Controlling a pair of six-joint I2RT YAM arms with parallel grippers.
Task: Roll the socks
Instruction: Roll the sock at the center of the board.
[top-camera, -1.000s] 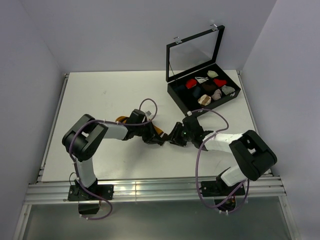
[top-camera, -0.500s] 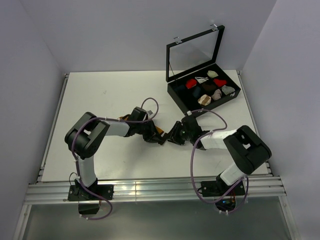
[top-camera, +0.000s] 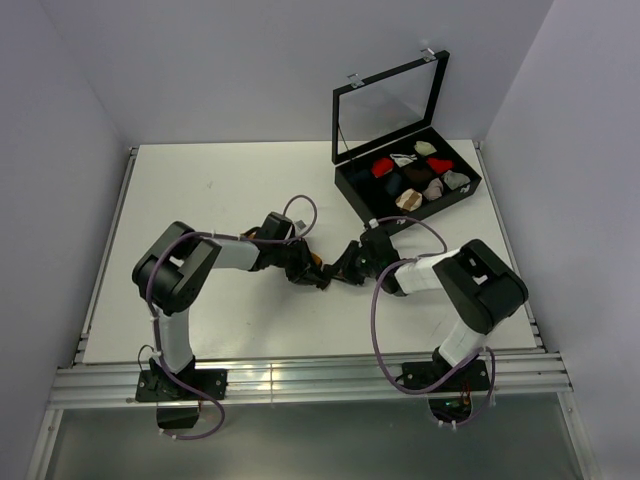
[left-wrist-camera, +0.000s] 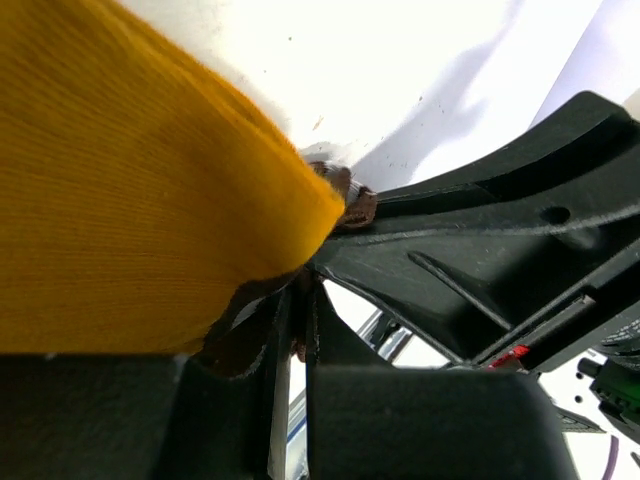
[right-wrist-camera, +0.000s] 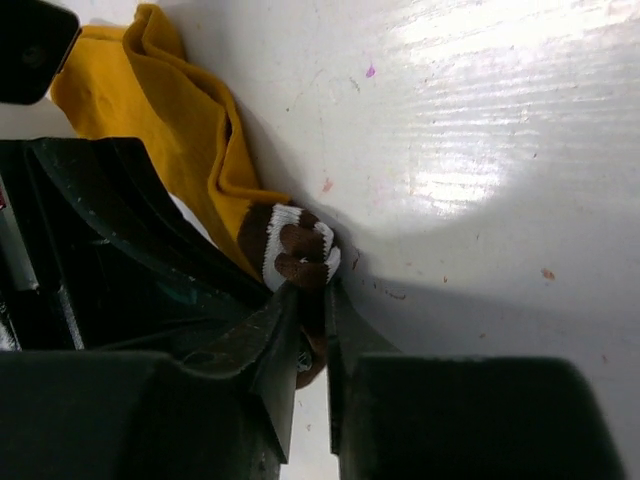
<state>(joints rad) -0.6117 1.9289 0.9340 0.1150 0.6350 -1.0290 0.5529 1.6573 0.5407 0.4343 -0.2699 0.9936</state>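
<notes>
The mustard-orange sock (top-camera: 317, 262) lies on the white table (top-camera: 200, 200) between my two grippers; it fills the upper left of the left wrist view (left-wrist-camera: 130, 190) and shows in the right wrist view (right-wrist-camera: 170, 110). Its dark white-striped cuff (right-wrist-camera: 297, 245) is bunched where the grippers meet. My left gripper (top-camera: 318, 276) is shut on a fold of the dark cuff (left-wrist-camera: 345, 200), pinched low between its jaws. My right gripper (top-camera: 338, 274) is shut on the same cuff from the opposite side, tip to tip with the left one. The brown sock with cream stripes shows in the black case.
A black case (top-camera: 440, 205) with its glass lid (top-camera: 385, 105) raised stands at the back right and holds several small sock bundles. Grey walls close in the table on three sides. A metal rail (top-camera: 300, 380) runs along the near edge.
The right gripper has crept a little to the left and closed on the cuff, while the left gripper has stayed in place. The right arm's elbow has swung inward toward the left.
</notes>
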